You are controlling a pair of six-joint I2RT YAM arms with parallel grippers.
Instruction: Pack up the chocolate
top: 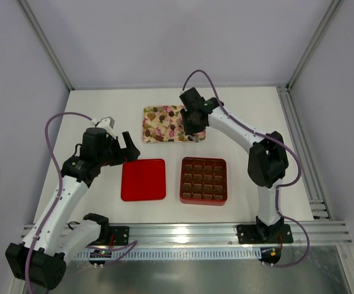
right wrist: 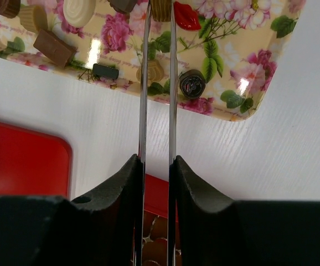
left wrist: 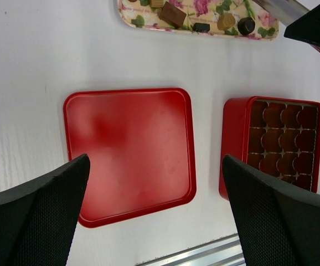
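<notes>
Overall: packing is judged not yet begun. The small bite-sized chocolate pieces (right wrist: 55,47), dark brown, tan and cream, lie loose on the pink-and-green floral rectangular tray (top: 149,116).
Tray position: 12 o'clock of the work area in the overhead view, beyond both red items. It is judged to be the supply point.
Box: the square red box with brown gridded insert (top: 204,180) sits at 5 o'clock of the tray, open side up to receive pieces.
Lid: the flat red square lid (top: 143,179) lies at 9 o'clock of the box, just beside it but apart. It is judged to be set aside so the cells stay open.
Right gripper (right wrist: 160,14): it is over the tray's 4 o'clock corner. Its thin metal blades (right wrist: 171,100) are drawn nearly together, leaving a narrow slit. A brown piece shows at their far end, but I cannot tell whether it is nipped. Slim blades are judged suited to lifting one piece from among its neighbours.
Left gripper (left wrist: 155,166): it is raised at 10 o'clock of the lid, with its black padded fingers (left wrist: 38,216) spread wide and holding nothing. It is judged to be standing by.
Count, chocolate: ten show in the right wrist view, one red and lip-shaped. The tray holds more, too small overhead to count.
Count, cells: sixteen, four by four. Those seen from the left wrist hold no piece.
Count, other: one tray, one box, one lid, two grippers.
</notes>
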